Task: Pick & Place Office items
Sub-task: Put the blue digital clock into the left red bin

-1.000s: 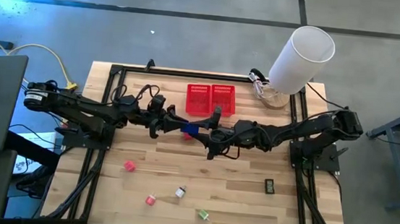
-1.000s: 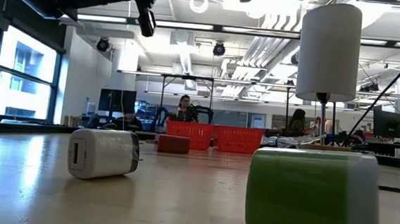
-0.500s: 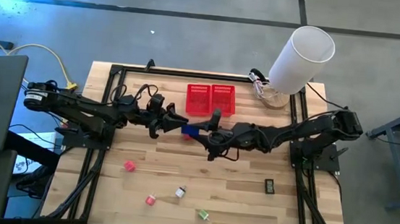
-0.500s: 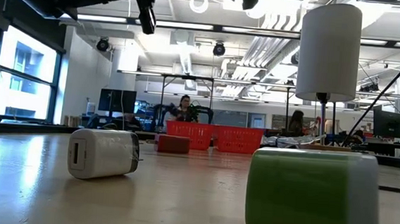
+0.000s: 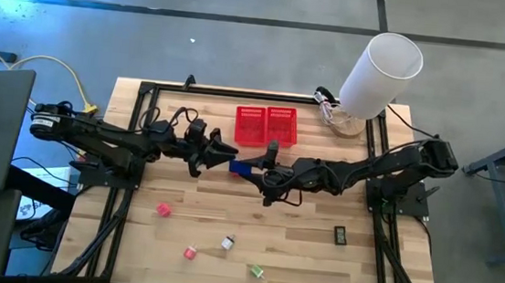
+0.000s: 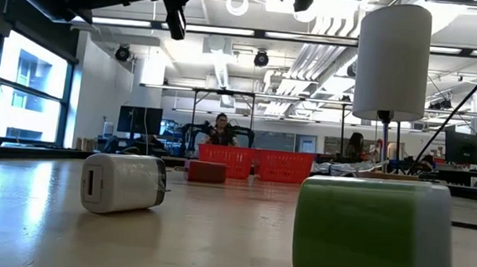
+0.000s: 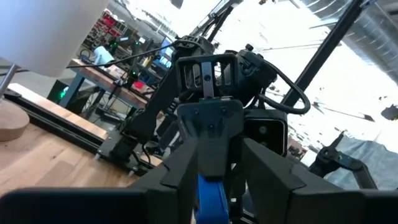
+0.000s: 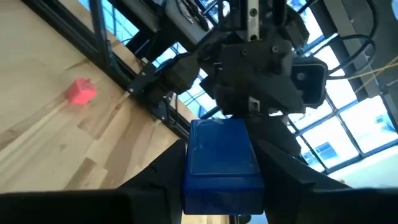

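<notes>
Blue block (image 5: 242, 168) pinched by right gripper (image 5: 252, 171) just below red baskets (image 5: 266, 125); left gripper (image 5: 224, 157) jaws spread beside block. Wood table (image 5: 298, 246) with small items below.

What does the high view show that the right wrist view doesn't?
Only the high view: the two red mesh baskets, the big white cylinder, the black rectangle, the green item, the whitish item and the red-white item.
Only the right wrist view: the right gripper shut on the blue block seen close, filling the gap between its fingers.
Both: the blue block between the two grippers, the left gripper facing it, and the pink item on the table.
</notes>
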Tool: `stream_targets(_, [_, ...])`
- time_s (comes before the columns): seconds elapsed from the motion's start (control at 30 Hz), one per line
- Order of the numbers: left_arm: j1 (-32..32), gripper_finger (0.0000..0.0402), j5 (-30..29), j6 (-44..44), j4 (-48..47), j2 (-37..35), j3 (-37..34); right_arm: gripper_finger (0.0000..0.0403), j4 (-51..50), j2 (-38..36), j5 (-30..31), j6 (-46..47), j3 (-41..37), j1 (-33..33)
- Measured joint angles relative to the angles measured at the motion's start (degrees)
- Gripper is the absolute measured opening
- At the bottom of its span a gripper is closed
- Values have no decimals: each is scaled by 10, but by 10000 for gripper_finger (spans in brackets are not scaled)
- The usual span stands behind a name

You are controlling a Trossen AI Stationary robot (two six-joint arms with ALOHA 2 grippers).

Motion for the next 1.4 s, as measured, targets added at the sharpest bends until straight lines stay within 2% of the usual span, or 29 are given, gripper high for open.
stream_targets(0.23, [-20,201,0,68,3,0,0,144,-2,0,2,3,0,-1])
stream_targets(0.37, [-22,221,-3,194,-19,0,0,144,-21,0,4,40,0,3])
stream_targets(0.47, [-24,222,-27,277,-52,0,0,144,-53,0,24,85,0,8])
stream_targets(0.67, [-47,223,-157,407,-113,0,0,144,-156,0,74,178,0,1])
stream_targets(0.9, [-103,223,-280,584,-163,0,0,144,-221,-6,66,304,0,-17])
stream_targets(1.03, [-143,223,-379,676,-201,1,0,144,-244,-13,63,420,0,-43])
stream_targets(1.17, [-168,223,-450,679,-209,12,0,144,-258,-21,-9,503,0,-75])
stream_targets(1.27, [-175,223,-457,637,-208,25,0,144,-249,-21,-75,541,0,-95])
stream_targets(1.4, [-175,223,-457,590,-209,39,0,144,-232,-21,-110,574,0,-107])
